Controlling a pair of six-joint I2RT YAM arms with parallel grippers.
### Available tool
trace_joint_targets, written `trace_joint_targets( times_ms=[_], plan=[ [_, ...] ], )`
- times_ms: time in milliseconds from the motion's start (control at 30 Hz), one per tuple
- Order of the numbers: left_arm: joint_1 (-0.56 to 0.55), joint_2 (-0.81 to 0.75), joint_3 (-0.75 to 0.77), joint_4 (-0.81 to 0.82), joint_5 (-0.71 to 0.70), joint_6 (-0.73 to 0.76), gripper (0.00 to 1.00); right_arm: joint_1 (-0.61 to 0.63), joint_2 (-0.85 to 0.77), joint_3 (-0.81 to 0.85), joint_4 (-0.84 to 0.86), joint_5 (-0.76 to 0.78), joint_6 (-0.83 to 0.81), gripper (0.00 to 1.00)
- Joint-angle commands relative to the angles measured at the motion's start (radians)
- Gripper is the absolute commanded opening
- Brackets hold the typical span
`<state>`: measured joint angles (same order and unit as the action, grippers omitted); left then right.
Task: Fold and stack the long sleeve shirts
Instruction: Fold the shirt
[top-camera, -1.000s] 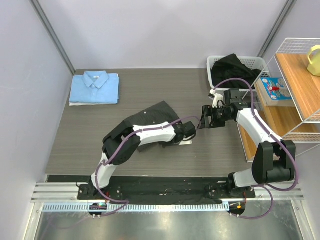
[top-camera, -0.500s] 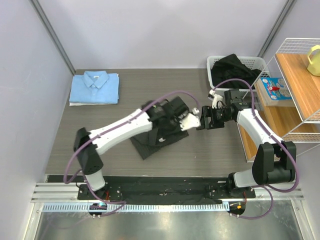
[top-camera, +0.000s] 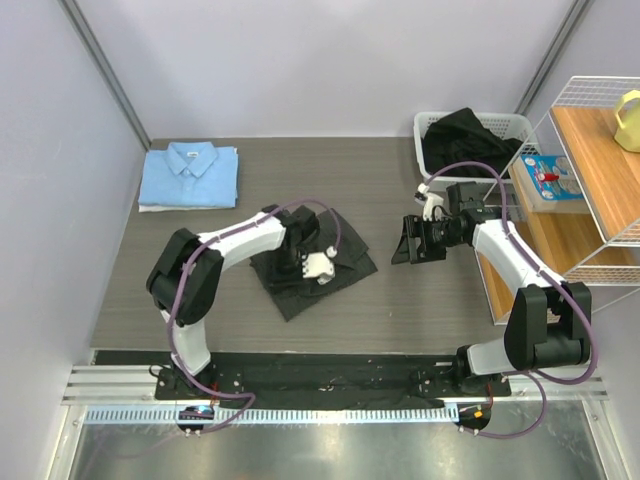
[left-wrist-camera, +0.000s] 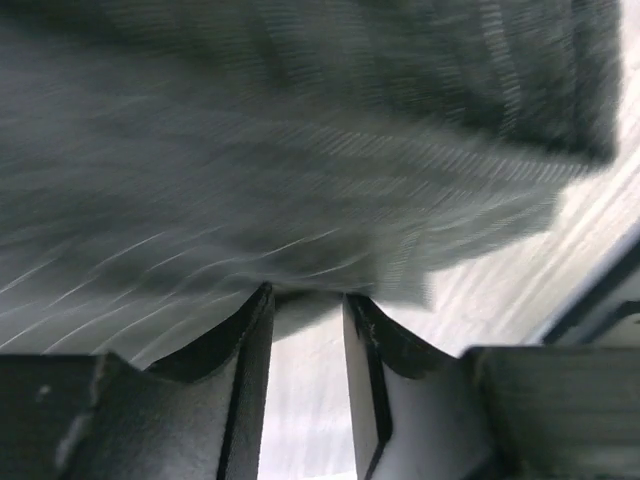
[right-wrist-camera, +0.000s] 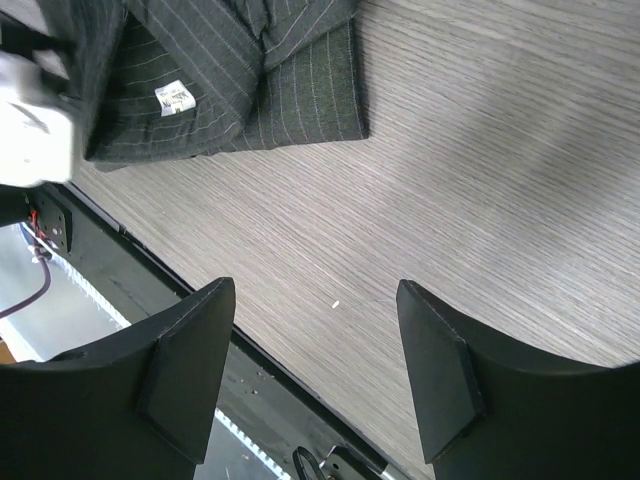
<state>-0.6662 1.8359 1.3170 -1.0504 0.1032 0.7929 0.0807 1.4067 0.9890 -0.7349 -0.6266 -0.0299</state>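
Looked roughly halfway done. Got the light blue shirt (top-camera: 188, 176) folded at the far-left corner of the table (top-camera: 330, 170). Left the pinstriped shirt (top-camera: 296, 296) rumpled mid-table, half folded, not stacked. Had the left gripper (top-camera: 318, 266) nearly closed at its edge; couldn't tell if pinching. Had the right gripper (right-wrist-camera: 315, 290) wide open, empty, beside it. Spotted another dark garment (top-camera: 462, 135) in the basket (top-camera: 425, 125) far right. Saw nothing blocking the way.

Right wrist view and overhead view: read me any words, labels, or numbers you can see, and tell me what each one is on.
White tag on the pinstriped shirt: dark print, too small to read.
Blue box at the right of the overhead view: markings too small to read.
Nothing else legible in any view.
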Motion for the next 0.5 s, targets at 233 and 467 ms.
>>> trace_joint_targets(
  times_ms=[233, 467],
  plan=[
    [-0.285, 0.117, 0.112, 0.211, 0.429, -0.687, 0.16, -0.006, 0.089, 0.141, 0.008, 0.120, -0.028, 0.71],
    [-0.150, -0.263, 0.007, 0.503, 0.536, -0.859, 0.52, 0.011, 0.257, 0.241, 0.023, 0.116, -0.004, 0.72]
  ],
)
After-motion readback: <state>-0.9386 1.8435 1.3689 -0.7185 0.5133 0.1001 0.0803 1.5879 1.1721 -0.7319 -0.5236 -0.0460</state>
